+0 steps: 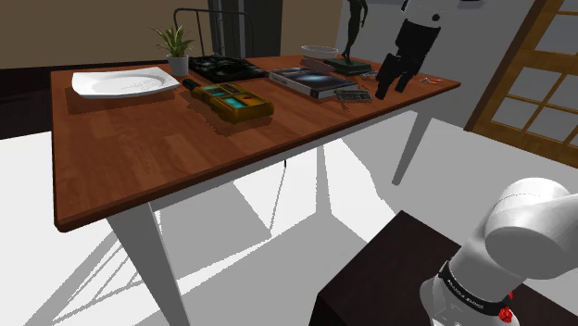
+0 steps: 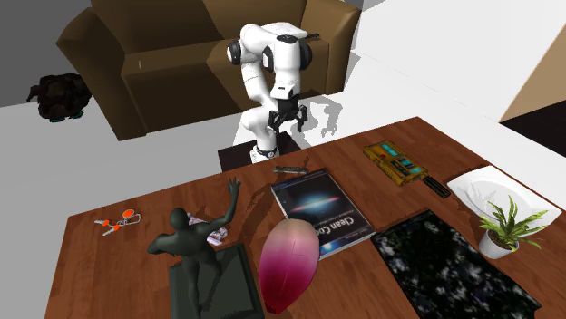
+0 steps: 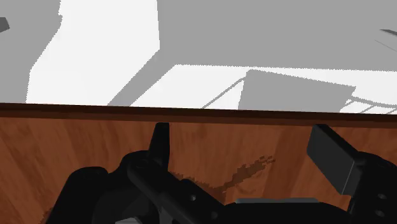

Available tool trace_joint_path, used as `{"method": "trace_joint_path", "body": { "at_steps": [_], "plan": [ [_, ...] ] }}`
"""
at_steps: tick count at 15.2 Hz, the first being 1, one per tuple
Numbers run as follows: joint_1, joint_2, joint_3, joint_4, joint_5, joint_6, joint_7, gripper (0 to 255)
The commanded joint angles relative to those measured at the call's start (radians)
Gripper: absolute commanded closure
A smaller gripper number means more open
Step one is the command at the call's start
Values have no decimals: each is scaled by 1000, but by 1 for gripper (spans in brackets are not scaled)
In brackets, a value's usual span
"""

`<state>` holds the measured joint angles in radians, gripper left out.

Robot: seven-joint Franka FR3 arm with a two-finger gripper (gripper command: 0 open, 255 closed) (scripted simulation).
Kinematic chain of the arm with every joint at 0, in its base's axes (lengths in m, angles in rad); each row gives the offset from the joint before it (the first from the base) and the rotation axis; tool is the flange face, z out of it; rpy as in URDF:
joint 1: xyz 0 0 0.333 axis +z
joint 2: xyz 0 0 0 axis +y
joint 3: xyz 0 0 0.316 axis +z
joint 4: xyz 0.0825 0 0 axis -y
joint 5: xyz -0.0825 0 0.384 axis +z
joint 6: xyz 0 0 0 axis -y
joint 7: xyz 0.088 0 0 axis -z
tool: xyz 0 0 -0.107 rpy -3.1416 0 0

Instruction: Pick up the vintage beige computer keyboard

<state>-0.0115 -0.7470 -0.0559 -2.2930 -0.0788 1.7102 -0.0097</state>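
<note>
We judge the approach step in hand: the all-black gripper, fingers apart, hovers near the small grey flat keyboard lying on the brown wooden table just beside the dark glossy book, so next we centre over it and descend.

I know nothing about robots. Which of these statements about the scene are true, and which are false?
1. The robot's fingers stand apart, open. True.
2. The book lies on the floor. False: it lies flat on the wooden table.
3. The white plate sits near the potted plant. True.
4. The figurine is white. False: it is dark and greenish.
</note>
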Motion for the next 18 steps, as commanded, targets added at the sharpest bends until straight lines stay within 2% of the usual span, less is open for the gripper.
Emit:
{"method": "trace_joint_path", "body": {
  "at_steps": [1, 7, 13, 18],
  "plan": [
    [0, 0, 0, 0, 0, 0, 0, 0],
    [129, 171, -197, 117, -73, 83, -541, 0],
    [270, 396, -356, 310, -45, 128, -1072, 0],
    [265, 389, -359, 237, -50, 195, -1070, 0]
  ]
}}
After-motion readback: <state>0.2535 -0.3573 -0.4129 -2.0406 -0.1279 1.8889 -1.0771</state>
